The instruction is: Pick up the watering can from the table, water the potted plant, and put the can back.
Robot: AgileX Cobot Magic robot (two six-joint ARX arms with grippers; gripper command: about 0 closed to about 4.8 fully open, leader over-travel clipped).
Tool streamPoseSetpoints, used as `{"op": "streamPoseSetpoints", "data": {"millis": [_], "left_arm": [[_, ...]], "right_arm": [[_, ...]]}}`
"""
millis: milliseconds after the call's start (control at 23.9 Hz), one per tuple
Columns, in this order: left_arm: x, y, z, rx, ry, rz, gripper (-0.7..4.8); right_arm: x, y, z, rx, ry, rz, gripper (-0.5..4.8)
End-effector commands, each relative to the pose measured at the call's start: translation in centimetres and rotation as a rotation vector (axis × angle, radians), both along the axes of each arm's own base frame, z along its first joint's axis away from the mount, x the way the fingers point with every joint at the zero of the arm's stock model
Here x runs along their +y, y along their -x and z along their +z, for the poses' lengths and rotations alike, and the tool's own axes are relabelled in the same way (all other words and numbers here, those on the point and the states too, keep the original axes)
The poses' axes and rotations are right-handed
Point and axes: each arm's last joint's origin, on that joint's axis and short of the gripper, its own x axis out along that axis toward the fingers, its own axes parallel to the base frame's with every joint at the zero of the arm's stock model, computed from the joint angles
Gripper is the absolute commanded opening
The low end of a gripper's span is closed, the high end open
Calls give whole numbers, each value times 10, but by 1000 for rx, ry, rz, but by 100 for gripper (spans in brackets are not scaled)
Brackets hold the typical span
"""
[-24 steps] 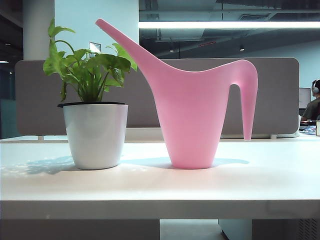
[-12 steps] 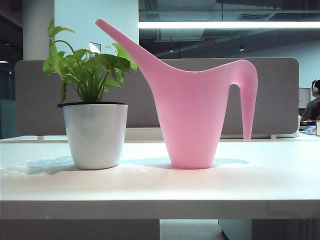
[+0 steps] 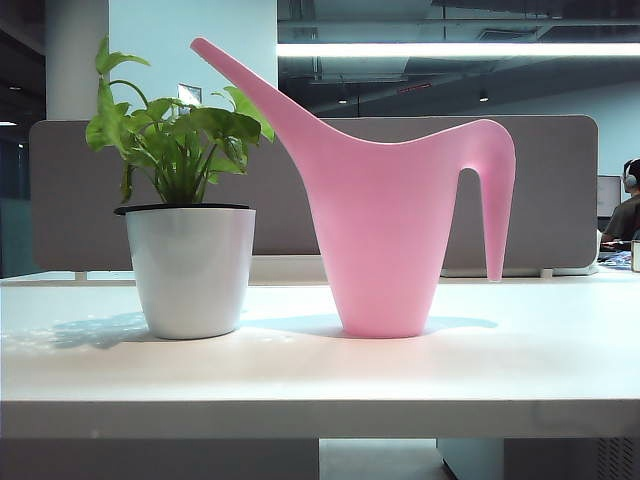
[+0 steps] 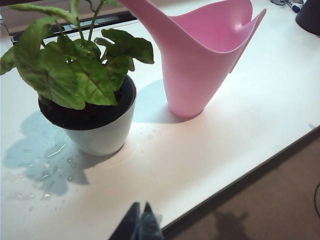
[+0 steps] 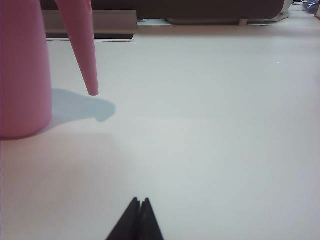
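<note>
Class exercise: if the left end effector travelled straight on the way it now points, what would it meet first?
Probably the potted plant: the shut left end effector aims just beside its pot; depth is uncertain.

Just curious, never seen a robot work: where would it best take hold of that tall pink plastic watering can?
Probably by the arched handle of the tall pink plastic watering can, coming from the right: it droops clear of the body there, the spout slants left, and the shut right gripper is on that side. The left gripper, also shut, is nearer the potted plant.

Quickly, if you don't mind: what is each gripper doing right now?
Left gripper: closed, empty, at the table's near edge.
Right gripper: closed, empty, low over the table, clear of the can.
</note>
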Motion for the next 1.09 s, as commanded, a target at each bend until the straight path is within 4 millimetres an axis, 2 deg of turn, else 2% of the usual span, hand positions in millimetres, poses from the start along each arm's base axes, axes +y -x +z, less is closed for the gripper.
{"op": "streamPoseSetpoints", "data": {"millis": [42,251,335,419,461,503,545,586,628,670,712,754,796,838,963,1005,1047,1089], "left_arm": [[0,0,1,-10,2,3,3],[0,0,1,-10,2,3,3],[0,0,1,-10,2,3,3],[0,0,1,-10,2,3,3],[0,0,1,-10,2,3,3],[0,0,1,-10,2,3,3],[0,0,1,-10,2,3,3],[0,0,1,-10,2,3,3],[0,0,1,-10,2,3,3],[0,0,1,-10,2,3,3],[0,0,1,-10,2,3,3],[0,0,1,-10,2,3,3],[0,0,1,-10,2,3,3],[0,0,1,-10,2,3,3],[0,0,1,-10,2,3,3],[0,0,1,-10,2,3,3],[0,0,1,-9,2,3,3],[0,0,1,-9,2,2,3]], "right_arm": [[0,0,-1,-8,-2,7,-5],[2,-1,1,-20,-104,35,-6],[2,-1,10,-92,-196,28,-6],[2,3,41,-258,-299,65,-6],[2,11,69,-388,-299,83,-6],[2,18,88,-472,-295,88,-6],[1,30,115,-589,-274,86,-6],[1,40,133,-669,-246,68,-6],[-1,57,164,-798,-194,20,-6],[-1,65,176,-846,-177,-8,-6],[-2,82,201,-924,-159,-55,-6],[-3,89,214,-961,-166,-81,-6],[-5,100,237,-1014,-135,-147,-6],[-5,104,248,-1040,-104,-172,-6],[-5,108,290,-1099,61,-238,-6],[-5,100,313,-1088,199,-295,-6],[-6,92,326,-1073,270,-334,-6],[-6,73,343,-1066,301,-357,-6]]}}
